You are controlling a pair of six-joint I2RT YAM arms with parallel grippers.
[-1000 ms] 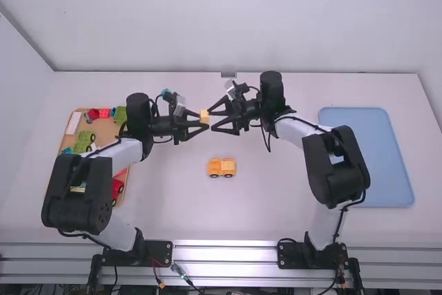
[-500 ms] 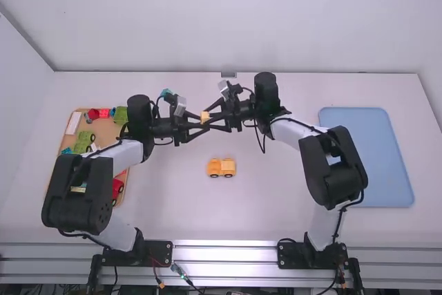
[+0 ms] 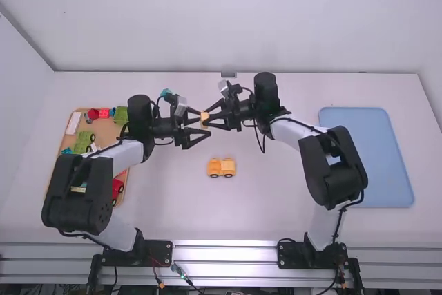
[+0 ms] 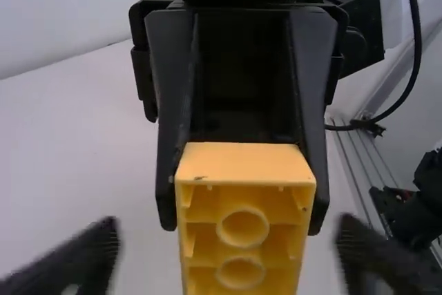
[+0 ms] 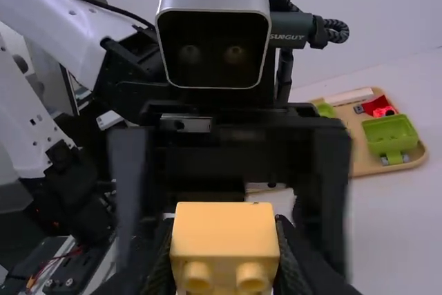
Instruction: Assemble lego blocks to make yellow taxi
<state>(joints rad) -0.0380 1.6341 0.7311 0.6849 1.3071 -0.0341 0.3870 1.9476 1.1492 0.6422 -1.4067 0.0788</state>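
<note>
A yellow block [image 3: 204, 120] is held above the table between the two arms. My left gripper [image 3: 205, 124] is open around it, its fingers standing off the block; in its wrist view the left gripper [image 4: 224, 260] has blurred fingers on either side of the block's hollow underside [image 4: 242, 229]. My right gripper [image 3: 209, 119] is shut on the block from the other side. In the right wrist view the right gripper [image 5: 224, 253] grips the block [image 5: 224, 229], whose two studs show. On the table lies a yellow-orange wheeled piece [image 3: 221, 167].
A wooden tray [image 3: 105, 129] with red and green toy parts sits at the left, partly under the left arm. At the right lies a blue tray [image 3: 373, 150]. Both arms meet near the middle, beyond the wheeled piece.
My right gripper has come left to the block and closed on it. The left gripper, earlier shut on the block, has opened. The wheeled piece has stayed put.
</note>
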